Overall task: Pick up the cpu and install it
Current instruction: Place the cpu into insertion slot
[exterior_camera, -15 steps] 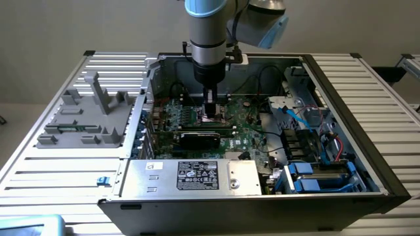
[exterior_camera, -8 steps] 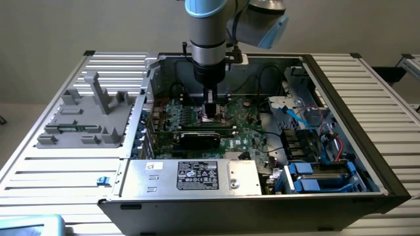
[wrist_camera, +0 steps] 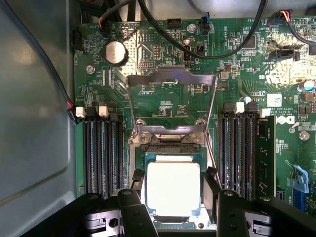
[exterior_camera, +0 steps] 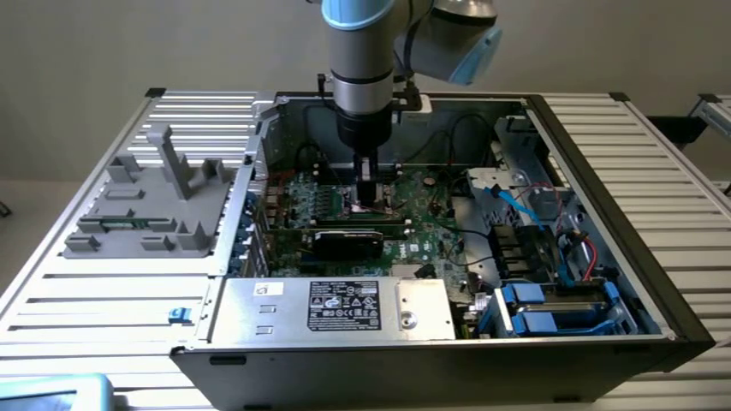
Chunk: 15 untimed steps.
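Note:
The cpu (wrist_camera: 173, 190), a shiny silver square with a thin green rim, lies flat over the socket on the green motherboard (wrist_camera: 163, 98). My gripper (wrist_camera: 175, 183) straddles it, and its black fingers (wrist_camera: 212, 190) press against two opposite edges of the chip. The socket's metal load plate (wrist_camera: 173, 79) stands swung open beyond the chip. In the exterior view the gripper (exterior_camera: 365, 202) reaches straight down into the open computer case (exterior_camera: 571, 171), with its tip at the motherboard's middle.
Memory slots (wrist_camera: 101, 153) flank the socket on both sides. Black cables (wrist_camera: 197, 52) loop over the board's far part. A black card (exterior_camera: 359, 240) and the silver box with a white label (exterior_camera: 342, 306) sit nearby. A grey fixture (exterior_camera: 154, 205) stands at the exterior view's left.

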Available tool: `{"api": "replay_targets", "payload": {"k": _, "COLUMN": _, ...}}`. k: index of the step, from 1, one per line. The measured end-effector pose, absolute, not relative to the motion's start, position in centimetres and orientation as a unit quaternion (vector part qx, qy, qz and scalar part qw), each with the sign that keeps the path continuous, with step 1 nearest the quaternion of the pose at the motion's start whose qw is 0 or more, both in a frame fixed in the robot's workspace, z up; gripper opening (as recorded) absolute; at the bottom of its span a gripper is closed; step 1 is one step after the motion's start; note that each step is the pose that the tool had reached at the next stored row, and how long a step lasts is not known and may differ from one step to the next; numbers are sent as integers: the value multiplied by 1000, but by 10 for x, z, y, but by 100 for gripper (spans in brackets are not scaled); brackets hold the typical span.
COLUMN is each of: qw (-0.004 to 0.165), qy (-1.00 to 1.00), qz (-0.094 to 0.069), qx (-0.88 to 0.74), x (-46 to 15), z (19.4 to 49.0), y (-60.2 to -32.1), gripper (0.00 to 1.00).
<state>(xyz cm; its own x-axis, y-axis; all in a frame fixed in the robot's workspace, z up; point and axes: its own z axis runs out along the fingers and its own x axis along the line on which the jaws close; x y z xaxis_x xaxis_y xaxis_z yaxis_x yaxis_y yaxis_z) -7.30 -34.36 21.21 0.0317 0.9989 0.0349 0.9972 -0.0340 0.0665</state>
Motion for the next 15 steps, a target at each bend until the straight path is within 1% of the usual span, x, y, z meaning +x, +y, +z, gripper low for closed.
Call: {"api": "replay_targets", "payload": {"k": 15, "qw": 10, "qy": 696, "qz": 34, "qx": 717, "x": -73, "z": 203, "y": -344, "gripper": 55}}
